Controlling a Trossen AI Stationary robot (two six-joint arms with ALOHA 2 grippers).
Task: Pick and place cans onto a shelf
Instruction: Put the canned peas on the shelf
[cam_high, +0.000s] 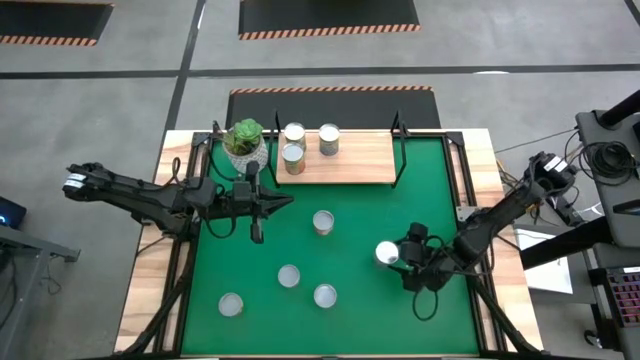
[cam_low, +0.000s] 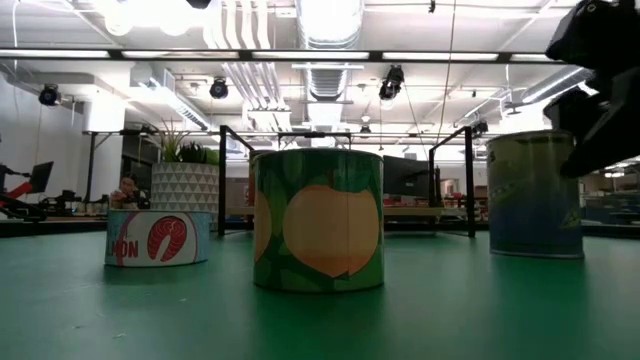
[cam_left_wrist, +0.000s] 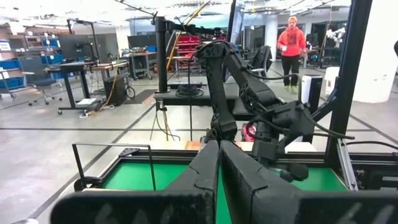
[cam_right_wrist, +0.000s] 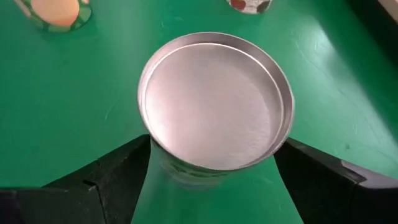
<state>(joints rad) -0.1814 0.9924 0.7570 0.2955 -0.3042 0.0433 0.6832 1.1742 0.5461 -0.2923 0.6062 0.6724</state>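
Note:
Three cans (cam_high: 294, 146) stand on the light-wood shelf (cam_high: 355, 165) at the table's far side. Several more cans stand on the green mat, among them ones at the middle (cam_high: 322, 222) and the near left (cam_high: 231, 304). My right gripper (cam_high: 398, 256) is at a silver-topped can (cam_right_wrist: 214, 99) at the mat's right, which also shows in the high view (cam_high: 387, 254); it stands on its base in the low view (cam_low: 535, 195). My left gripper (cam_high: 285, 203) is shut and empty above the mat, near the shelf's left end. My right gripper has one finger (cam_right_wrist: 124, 168) on each side of the can's wall, just under the top rim (cam_right_wrist: 152, 146), and both fingers seem to meet the wall. The fingers slant down from the table's right. The can stands upright on the mat.
A white pot with a green plant (cam_high: 245, 145) stands left of the shelf, close to my left gripper. Thin black posts (cam_high: 398, 150) rise at the shelf's ends. A person in red (cam_left_wrist: 291, 43) stands far off in the room.

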